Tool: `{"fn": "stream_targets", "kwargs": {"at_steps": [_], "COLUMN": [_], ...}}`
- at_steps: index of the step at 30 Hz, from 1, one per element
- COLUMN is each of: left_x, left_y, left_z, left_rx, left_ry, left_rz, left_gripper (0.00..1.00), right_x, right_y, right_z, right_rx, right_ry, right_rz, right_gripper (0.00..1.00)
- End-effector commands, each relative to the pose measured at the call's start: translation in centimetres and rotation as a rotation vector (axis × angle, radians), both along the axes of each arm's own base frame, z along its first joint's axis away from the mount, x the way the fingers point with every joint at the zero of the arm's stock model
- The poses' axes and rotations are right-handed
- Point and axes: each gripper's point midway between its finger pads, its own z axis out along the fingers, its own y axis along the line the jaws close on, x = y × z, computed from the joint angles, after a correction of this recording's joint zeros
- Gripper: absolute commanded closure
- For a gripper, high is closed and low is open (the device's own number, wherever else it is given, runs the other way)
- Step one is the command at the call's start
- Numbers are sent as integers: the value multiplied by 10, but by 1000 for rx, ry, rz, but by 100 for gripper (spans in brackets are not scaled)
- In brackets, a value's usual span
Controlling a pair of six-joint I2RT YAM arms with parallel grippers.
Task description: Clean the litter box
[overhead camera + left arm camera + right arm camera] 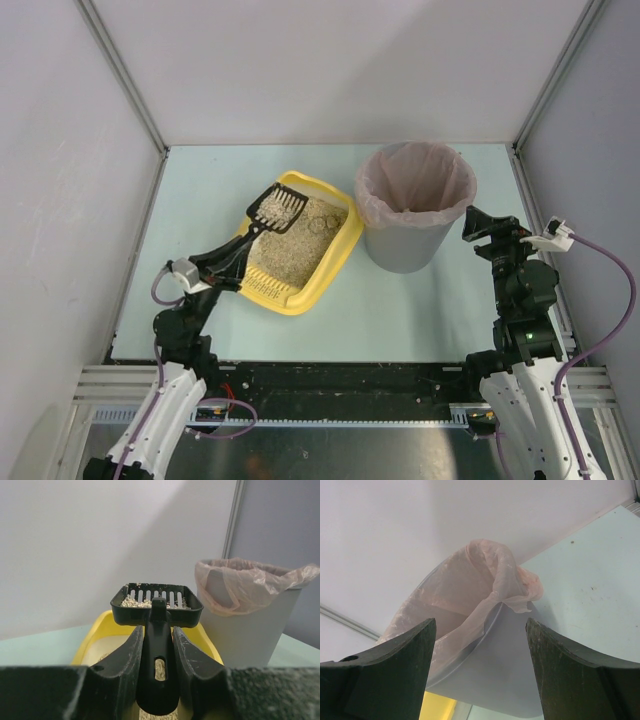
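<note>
The yellow litter box with beige litter lies at mid-table, its slotted lip nearest me; it also shows in the left wrist view. My left gripper is shut on the handle of a black slotted scoop, held raised over the box's far left corner. In the left wrist view the scoop carries some litter and the fingers clamp its handle. My right gripper is open and empty, right beside the grey bin. Its fingers frame the bin.
The grey round bin with a pinkish liner stands just right of the litter box. Some dark ring-shaped clumps lie in the litter at the box's far end. White enclosure walls surround the table.
</note>
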Motion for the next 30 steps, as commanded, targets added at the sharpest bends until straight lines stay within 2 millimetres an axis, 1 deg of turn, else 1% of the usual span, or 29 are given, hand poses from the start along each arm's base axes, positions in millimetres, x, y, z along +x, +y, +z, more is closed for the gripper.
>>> {"fn": "stream_targets", "kwargs": {"at_steps": [1, 2, 3, 5, 6, 7, 8, 9, 10, 11, 12, 13, 14, 15, 17, 18, 19, 20, 21, 22, 23, 24, 25, 26, 28, 29, 30], "left_x": [-5, -5, -1, 3, -1, -5, -6, -4, -1, -2, -4, -8, -7, -4, 3, 1, -4, -4, -1, 5, 6, 5, 1, 2, 6, 8, 5], "left_y": [-4, -6, 0, 12, 7, 0, -6, -2, 5, 11, 9, 2, -3, -1, 11, 13, 2, -2, -1, 8, 12, 10, -1, -2, 8, 13, 8], "left_z": [-59, -60, -63, -66, -64, -57, -59, -58, -62, -57, -53, -52, -56, -58, -62, -57, -54, -54, -57, -60, -62, -62, -62, -63, -68, -67, -64], "left_rx": [10, 21, 7, -47, -42, -24, -4, -15, -38, -65, -65, -37, -5, -6, -50, -73, -35, -10, -6, -31, -53, -60, -16, 1, -28, -63, -48], "left_ry": [100, 106, 124, 135, 123, 106, 118, 118, 126, 99, 86, 77, 98, 110, 128, 110, 98, 101, 121, 133, 141, 145, 137, 145, 161, 165, 151], "left_rz": [-40, -51, -13, 46, 11, -29, -59, -39, 1, 30, 14, -22, -45, -30, 39, 43, -17, -34, -26, 28, 49, 34, -22, -26, 28, 53, 23], "left_gripper": [100, 100, 100, 100, 100, 100, 100, 100, 100, 100, 100, 100, 100, 100, 100, 100, 100, 100, 100, 100, 100, 100, 100, 100, 100, 100, 100], "right_x": [-1, -1, -1, -1, -1, -3, -3, -3, -3, -3, -3, -3, -3, -4, -3, -3, -4, -4, -4, -5, -5, -5, -5, -5, -5, -5, -5], "right_y": [-1, -2, -3, -1, -1, -1, -2, -2, -4, -3, -1, -2, -2, -3, -3, -1, -1, -2, -3, -3, -4, -3, -3, -3, -5, -4, -4], "right_z": [12, 11, 11, 10, 10, 13, 12, 13, 12, 12, 11, 13, 13, 13, 12, 10, 13, 13, 14, 13, 13, 12, 13, 13, 12, 12, 12], "right_rx": [-3, -3, -1, 1, -1, -1, -1, 0, 2, 3, 1, 0, 0, 1, 1, 0, -1, -3, -2, -1, -1, -3, -5, -7, -5, -4, -7], "right_ry": [-42, -41, -39, -36, -38, -47, -45, -45, -42, -41, -38, -47, -48, -48, -41, -38, -47, -48, -49, -48, -46, -43, -48, -47, -43, -43, -44], "right_rz": [-9, -12, -15, -9, -6, -6, -9, -14, -21, -15, -7, -9, -9, -15, -15, -7, -5, -8, -16, -17, -18, -16, -16, -16, -25, -23, -19], "right_gripper": [23, 23, 23, 23, 23, 23, 23, 23, 23, 22, 21, 21, 21, 21, 21, 21, 21, 21, 21, 21, 21, 21, 21, 21, 21, 21, 21]}}
